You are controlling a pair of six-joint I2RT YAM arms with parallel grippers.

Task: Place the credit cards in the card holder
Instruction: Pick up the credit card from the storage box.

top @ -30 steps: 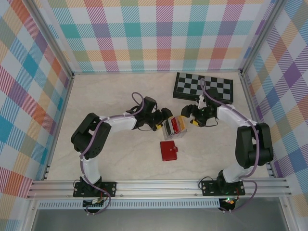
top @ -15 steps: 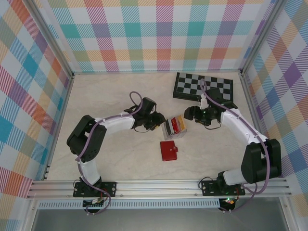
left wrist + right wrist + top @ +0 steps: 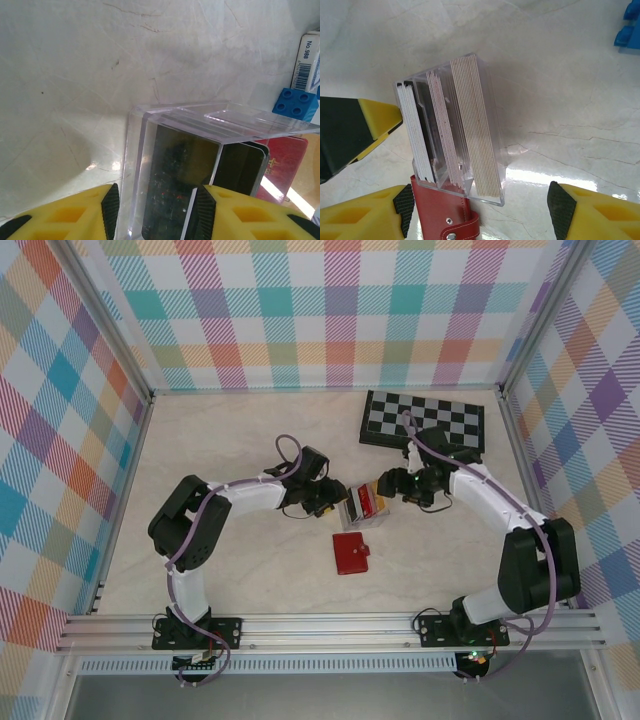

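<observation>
The right gripper [image 3: 480, 202] is hovering over the clear box [image 3: 450, 125] at mid-frame, jaws wide apart. The cards [image 3: 476, 130] are standing on edge inside it, and the holder [image 3: 445, 220] is lying folded at the lower edge. The left gripper [image 3: 156, 210] is straddling the box's end — clamped or not, I cannot tell. The right should be narrowing onto one card only — then lifting straight.

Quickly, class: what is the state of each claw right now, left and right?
Left claw: jaws astride one end of the clear card box; gripping or not cannot be told.
Right claw: open wide, holding nothing.
</observation>
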